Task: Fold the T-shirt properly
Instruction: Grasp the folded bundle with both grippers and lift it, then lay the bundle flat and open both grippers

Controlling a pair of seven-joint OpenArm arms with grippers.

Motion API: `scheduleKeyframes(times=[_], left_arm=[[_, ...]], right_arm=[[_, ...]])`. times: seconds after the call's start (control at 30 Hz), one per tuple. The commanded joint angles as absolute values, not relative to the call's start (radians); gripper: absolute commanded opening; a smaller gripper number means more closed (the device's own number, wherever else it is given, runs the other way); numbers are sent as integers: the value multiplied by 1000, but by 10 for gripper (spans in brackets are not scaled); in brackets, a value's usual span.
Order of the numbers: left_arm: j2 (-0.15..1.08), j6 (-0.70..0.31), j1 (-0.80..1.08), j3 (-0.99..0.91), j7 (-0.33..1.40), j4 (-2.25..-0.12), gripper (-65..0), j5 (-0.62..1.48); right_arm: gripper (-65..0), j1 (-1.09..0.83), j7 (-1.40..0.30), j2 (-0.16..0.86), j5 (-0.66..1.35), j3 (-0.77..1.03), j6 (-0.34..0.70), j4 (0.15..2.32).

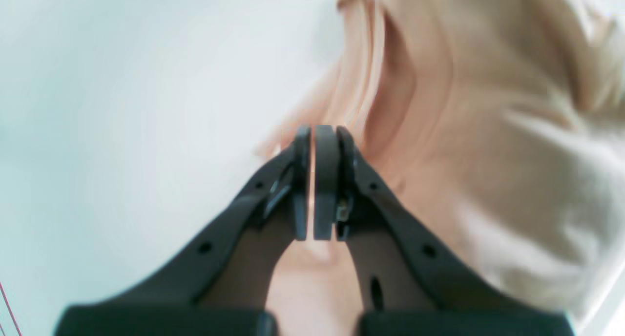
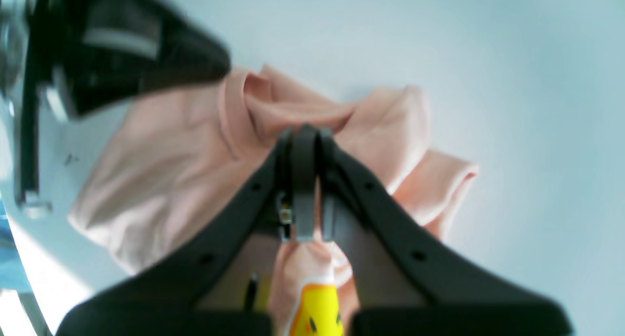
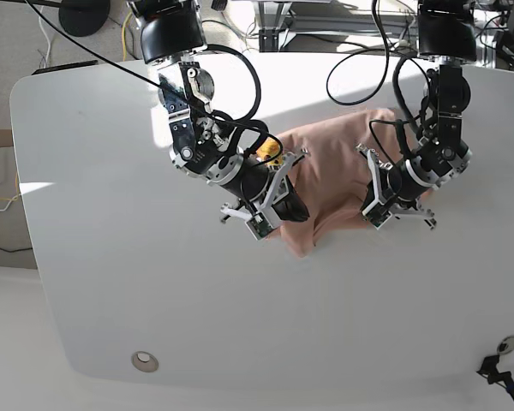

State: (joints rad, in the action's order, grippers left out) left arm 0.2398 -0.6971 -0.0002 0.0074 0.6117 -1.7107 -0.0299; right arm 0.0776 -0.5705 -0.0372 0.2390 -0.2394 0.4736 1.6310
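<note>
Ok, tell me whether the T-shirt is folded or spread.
Neither: the T-shirt is bunched in a wrinkled heap, pinched by the left gripper and right gripper.

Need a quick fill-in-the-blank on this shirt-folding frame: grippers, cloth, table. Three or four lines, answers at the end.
1. Both grippers are shut on the ____ T-shirt.
2. In the right wrist view, a ____ cartoon print shows on the cloth below the right gripper.
3. The shirt lies bunched on a ____ table.
4. In the base view, the left gripper is on the ____ side of the picture.

Missing words: pink; yellow; white; right
</note>
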Motion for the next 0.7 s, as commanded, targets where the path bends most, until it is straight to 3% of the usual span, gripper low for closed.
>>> scheduleKeyframes(times=[0.0,0.27,0.47,0.67], left_arm=[[242,-698,5,4,578,-1758,-650,-7],[248,-698,128,-27,572,-1741,-650,-5],[246,-698,108,-16,568,-1598,-650,-2],[246,-698,111,22,568,-1584,-650,-1]], right_arm=[[-650,99,-550,-82,249,-245,489,1609],[-650,114,-438,-110,248,-243,496,1374],[-650,113,-394,2,257,-240,498,1311],[-650,108,-394,51,259,-240,499,1314]])
